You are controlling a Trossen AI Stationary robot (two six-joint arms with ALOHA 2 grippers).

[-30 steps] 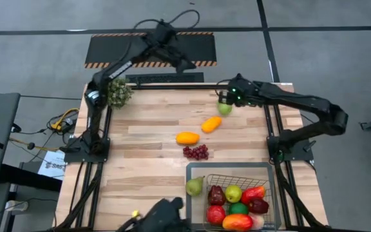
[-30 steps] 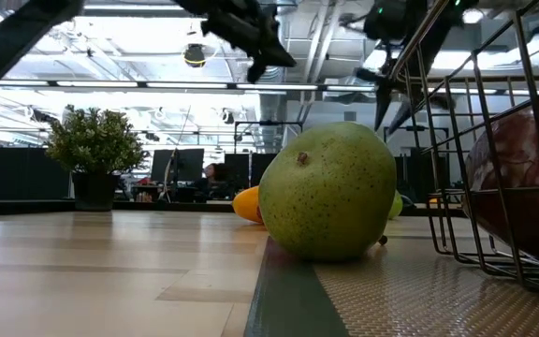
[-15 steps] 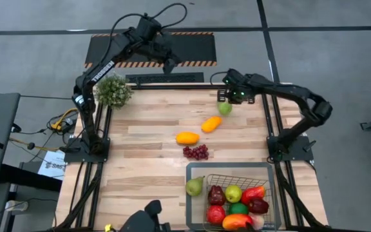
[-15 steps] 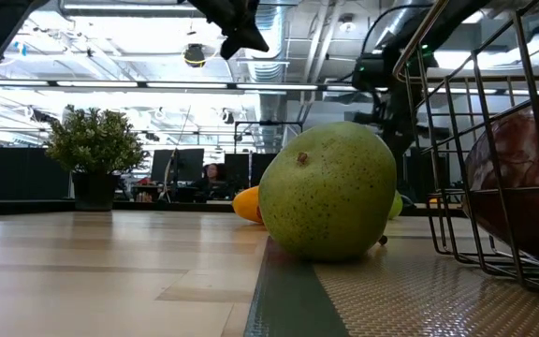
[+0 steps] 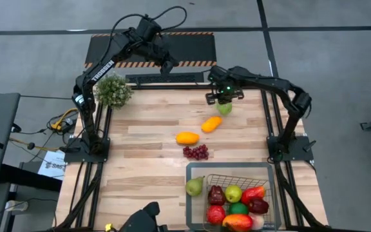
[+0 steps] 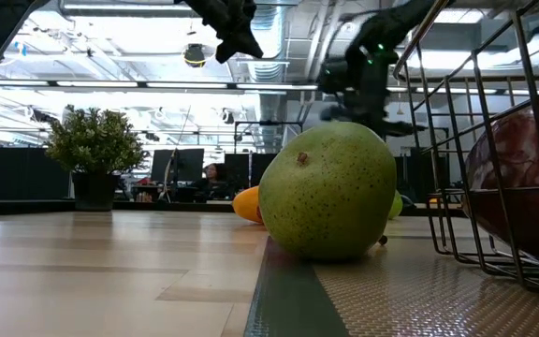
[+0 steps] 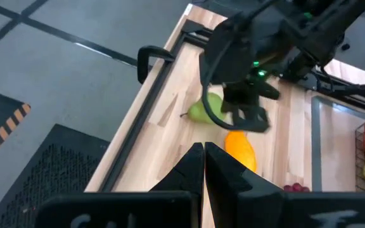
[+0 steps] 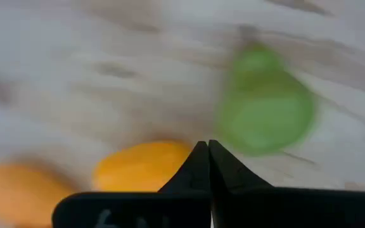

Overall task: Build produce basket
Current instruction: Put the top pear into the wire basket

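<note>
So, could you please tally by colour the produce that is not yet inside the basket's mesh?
Green: 2, the far pear and the rim pear.
Orange: 2, the orange fruit and the yellower fruit.
Purple: 1, the grapes.
Total: 5.

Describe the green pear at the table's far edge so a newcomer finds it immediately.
Start at the wooden table and go to its far edge, on the right arm's side. There, directly under the right gripper, lies the green pear. It is the only green fruit there; its nearest neighbours are orange, and the other green pear sits beside the basket.
</note>
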